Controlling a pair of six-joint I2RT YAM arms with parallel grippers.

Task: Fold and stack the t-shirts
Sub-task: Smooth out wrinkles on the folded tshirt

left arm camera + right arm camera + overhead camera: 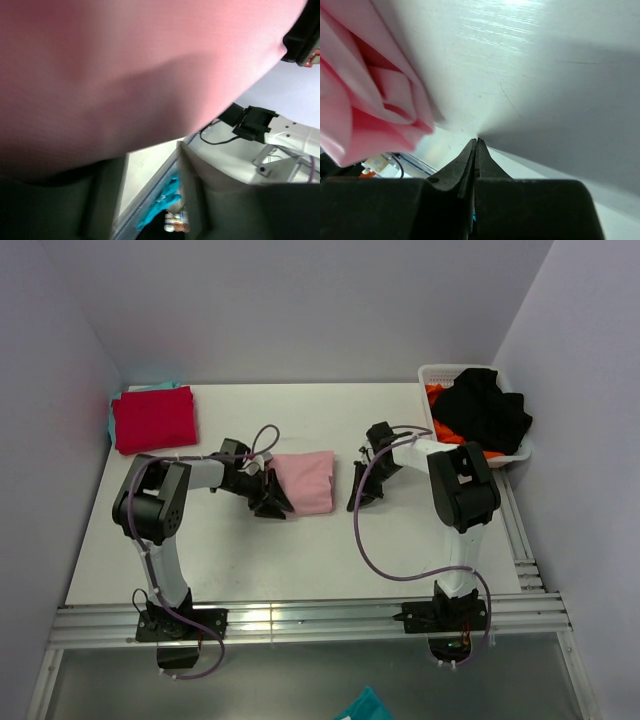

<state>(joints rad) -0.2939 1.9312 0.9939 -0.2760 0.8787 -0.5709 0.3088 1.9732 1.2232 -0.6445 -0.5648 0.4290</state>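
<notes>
The light pink t-shirt [305,480] lies folded in the middle of the table. My left gripper [270,497] is at its left edge, low on the table. In the left wrist view the pink cloth [125,65] fills the top and lies by my left gripper [145,157], whose jaws stand apart with nothing between them. My right gripper [362,494] is shut and empty just right of the pink t-shirt, its tips [476,141] on the bare table beside the pink folds [365,100]. The red t-shirt [153,418] lies folded at the back left on the teal t-shirt [111,426].
A white basket [432,374] at the back right holds black cloth [485,408] and orange cloth [437,397]. A piece of teal cloth [365,707] lies below the table's near edge and also shows in the left wrist view [160,205]. Metal rails [300,620] run along the front.
</notes>
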